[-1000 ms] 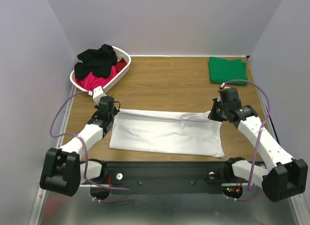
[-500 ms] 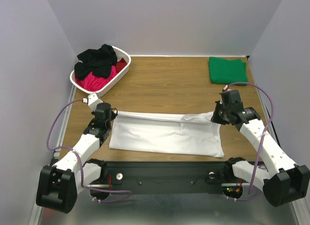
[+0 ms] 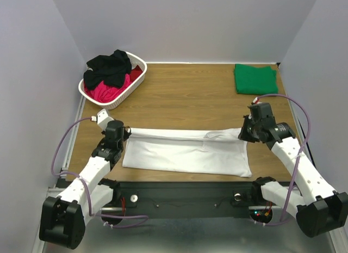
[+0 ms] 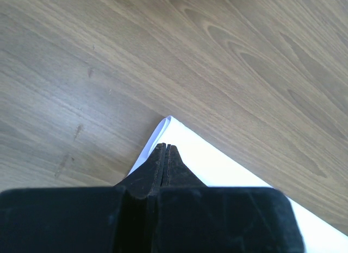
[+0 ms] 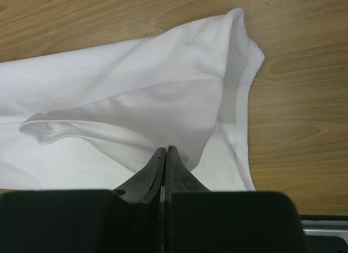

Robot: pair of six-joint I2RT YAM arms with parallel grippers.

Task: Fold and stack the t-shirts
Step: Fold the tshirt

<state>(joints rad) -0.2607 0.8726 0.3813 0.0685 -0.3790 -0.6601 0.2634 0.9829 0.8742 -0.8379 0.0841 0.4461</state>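
The white t-shirt (image 3: 185, 152) lies as a long band across the near half of the table, its far edge stretched taut between my two grippers. My left gripper (image 3: 124, 134) is shut at the shirt's far left corner; in the left wrist view the closed tips (image 4: 165, 147) sit over that white corner (image 4: 217, 160). My right gripper (image 3: 243, 134) is shut on the far right edge, where a sliver of white cloth (image 5: 136, 90) is pinched between its tips (image 5: 166, 148). A folded green t-shirt (image 3: 255, 78) rests at the back right.
A white lattice basket (image 3: 142, 68) stands at the back left, holding a black shirt (image 3: 109, 65) on top of a red/pink one (image 3: 106, 91). Bare wood (image 3: 185, 95) stretches between the basket and the green shirt. Walls close in on both sides.
Both grippers have drawn toward the near edge, carrying the white shirt's far edge over the lower layer. The band looks narrower and flatter. Both stay shut.
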